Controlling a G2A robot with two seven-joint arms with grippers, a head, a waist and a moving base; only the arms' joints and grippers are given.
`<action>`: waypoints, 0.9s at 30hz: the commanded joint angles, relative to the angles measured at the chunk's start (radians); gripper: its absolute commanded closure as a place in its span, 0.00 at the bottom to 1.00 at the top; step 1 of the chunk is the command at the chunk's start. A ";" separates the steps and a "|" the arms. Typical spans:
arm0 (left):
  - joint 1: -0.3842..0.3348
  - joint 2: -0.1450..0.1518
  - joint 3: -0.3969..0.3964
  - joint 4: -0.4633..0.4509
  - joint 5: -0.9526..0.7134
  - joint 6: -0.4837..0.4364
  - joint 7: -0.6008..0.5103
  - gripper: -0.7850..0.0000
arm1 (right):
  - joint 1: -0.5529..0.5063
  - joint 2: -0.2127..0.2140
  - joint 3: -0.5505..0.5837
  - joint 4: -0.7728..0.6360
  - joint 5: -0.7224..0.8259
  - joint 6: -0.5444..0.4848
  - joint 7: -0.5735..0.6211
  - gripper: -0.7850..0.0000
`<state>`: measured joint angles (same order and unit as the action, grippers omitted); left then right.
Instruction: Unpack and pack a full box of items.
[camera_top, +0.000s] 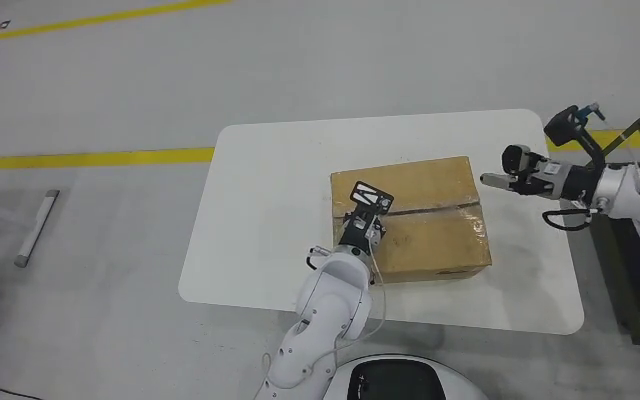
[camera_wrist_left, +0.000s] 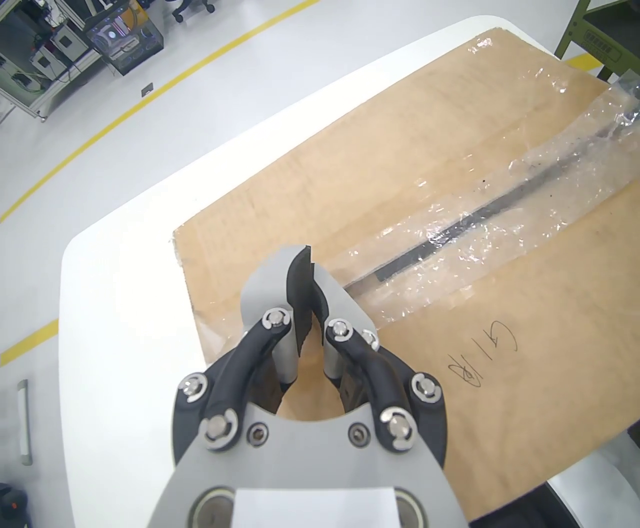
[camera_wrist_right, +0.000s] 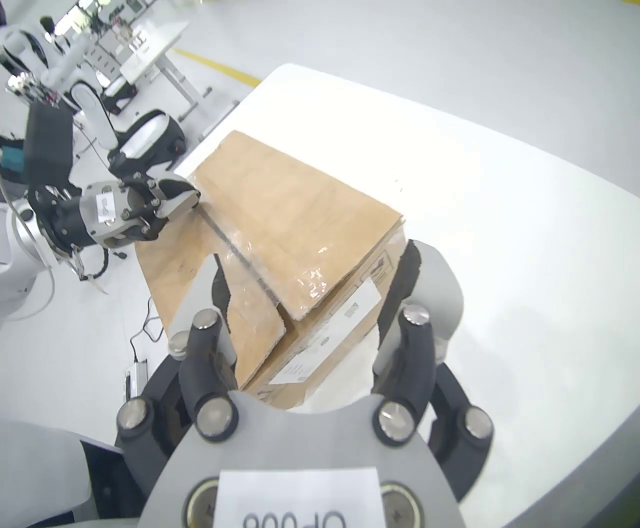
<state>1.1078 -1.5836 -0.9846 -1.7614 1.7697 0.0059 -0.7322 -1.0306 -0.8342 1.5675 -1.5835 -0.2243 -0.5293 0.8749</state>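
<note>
Taped box (camera_top: 410, 215) on the surface (camera_top: 260, 200); we judge it stiff, heavy. Left tool (camera_wrist_left: 304, 272) clenched empty over the seam (camera_wrist_left: 450, 230); right tool (camera_wrist_right: 320, 272) released beside the lifted flap (camera_wrist_right: 300, 225), our preferred hold.

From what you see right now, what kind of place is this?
Probably a robotics lab or workshop: yellow lines painted on a smooth grey floor, racks of equipment at the side, and a white workbench in the background.
</note>
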 joint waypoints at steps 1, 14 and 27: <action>0.001 -0.001 0.000 -0.009 -0.005 0.002 0.000 1.00 | -0.016 -0.001 0.021 -0.013 0.041 0.029 -0.051 0.00; 0.065 0.010 -0.089 -0.189 0.037 0.007 -0.010 1.00 | -0.216 -0.042 -0.006 -0.218 -0.027 0.160 -0.608 1.00; 0.196 0.036 -0.303 -0.356 0.080 0.013 -0.019 1.00 | -0.287 -0.073 -0.152 -0.330 -0.238 0.262 -0.780 1.00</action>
<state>1.2996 -1.5483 -1.2768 -2.1140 1.8534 0.0167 -0.7552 -1.3172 -0.9075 1.4148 -1.9122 -0.4607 -0.2676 0.0943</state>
